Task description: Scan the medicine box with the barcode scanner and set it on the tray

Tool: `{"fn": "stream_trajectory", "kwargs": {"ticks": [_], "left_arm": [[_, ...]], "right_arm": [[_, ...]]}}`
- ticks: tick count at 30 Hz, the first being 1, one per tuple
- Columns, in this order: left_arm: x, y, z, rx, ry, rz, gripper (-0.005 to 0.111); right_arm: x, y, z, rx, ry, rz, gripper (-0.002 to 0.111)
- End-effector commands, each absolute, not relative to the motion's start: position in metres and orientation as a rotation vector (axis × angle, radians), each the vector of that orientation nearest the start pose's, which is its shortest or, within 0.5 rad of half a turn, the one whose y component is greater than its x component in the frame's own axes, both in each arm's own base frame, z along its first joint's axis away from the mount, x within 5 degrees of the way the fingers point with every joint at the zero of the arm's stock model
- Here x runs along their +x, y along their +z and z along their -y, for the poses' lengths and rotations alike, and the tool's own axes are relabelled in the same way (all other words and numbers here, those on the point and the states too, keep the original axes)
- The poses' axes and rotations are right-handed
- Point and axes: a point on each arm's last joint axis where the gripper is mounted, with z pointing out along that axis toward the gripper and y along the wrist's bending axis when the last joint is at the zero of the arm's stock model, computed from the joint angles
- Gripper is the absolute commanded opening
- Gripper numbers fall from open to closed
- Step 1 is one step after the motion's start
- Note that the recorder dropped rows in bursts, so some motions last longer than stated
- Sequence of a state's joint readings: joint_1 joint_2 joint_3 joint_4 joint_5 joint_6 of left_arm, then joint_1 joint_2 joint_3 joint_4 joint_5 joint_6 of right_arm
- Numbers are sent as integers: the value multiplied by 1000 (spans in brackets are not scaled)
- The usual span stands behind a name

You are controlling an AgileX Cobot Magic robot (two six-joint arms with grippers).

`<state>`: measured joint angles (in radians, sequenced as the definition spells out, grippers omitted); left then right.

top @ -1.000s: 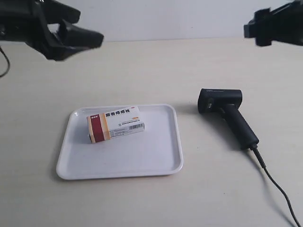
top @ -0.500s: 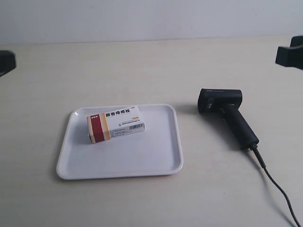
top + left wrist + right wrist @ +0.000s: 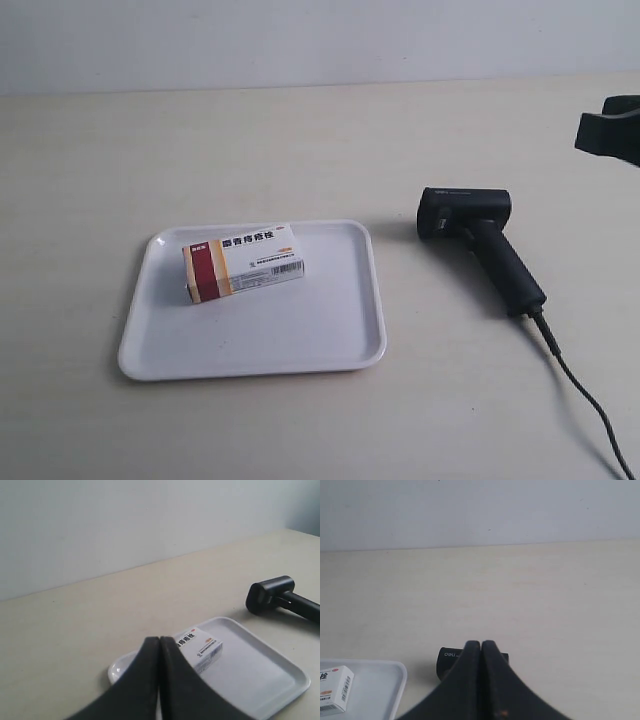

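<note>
the left arm has gone from the exterior view; both tools [image 3: 159, 652] [image 3: 481, 655] pressed together, one medicine box [image 3: 243, 262] on one tray [image 3: 300, 340].

The white box [image 3: 244, 262] with a red end band lies flat inside the white tray [image 3: 330, 345]; the black scanner [image 3: 480, 243] lies on its side near the tray, cable trailing.

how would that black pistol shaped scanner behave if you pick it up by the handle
The black pistol-shaped barcode scanner looks rigid plastic, so it probably won't flex. Its blocky head likely makes it front-heavy and apt to pivot. The trailing black cable is floppy and may drag or tug.
</note>
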<state>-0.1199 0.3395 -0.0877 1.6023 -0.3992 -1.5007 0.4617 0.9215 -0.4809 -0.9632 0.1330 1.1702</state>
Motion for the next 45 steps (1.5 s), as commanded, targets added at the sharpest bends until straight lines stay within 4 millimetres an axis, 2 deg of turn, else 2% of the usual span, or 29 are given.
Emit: {"fn": "stream_trajectory", "kwargs": {"ticks": [1,5,10,17,19,31,45], "left_arm": [[75,220,39,461,-281,-1658,2],[77,225,20,176,-201,-1647,2],[71,228,8,50,-121,-1593,2],[62,209,7,126,-60,-1553,2],[59,211,6,102,-66,-1513,2],[56,192,0,2,-15,-1717,2],[55,190,0,16,7,-1743,2]], "right_arm": [[169,268,-73,-177,335,-1998,0],[169,268,-73,-175,336,-1999,0],[169,268,-73,-175,336,-1999,0],[169,268,-73,-177,335,-1998,0],[169,268,-73,-177,335,-1998,0],[169,268,-73,-176,336,-1999,0],[169,268,-73,-176,336,-1999,0]]}}
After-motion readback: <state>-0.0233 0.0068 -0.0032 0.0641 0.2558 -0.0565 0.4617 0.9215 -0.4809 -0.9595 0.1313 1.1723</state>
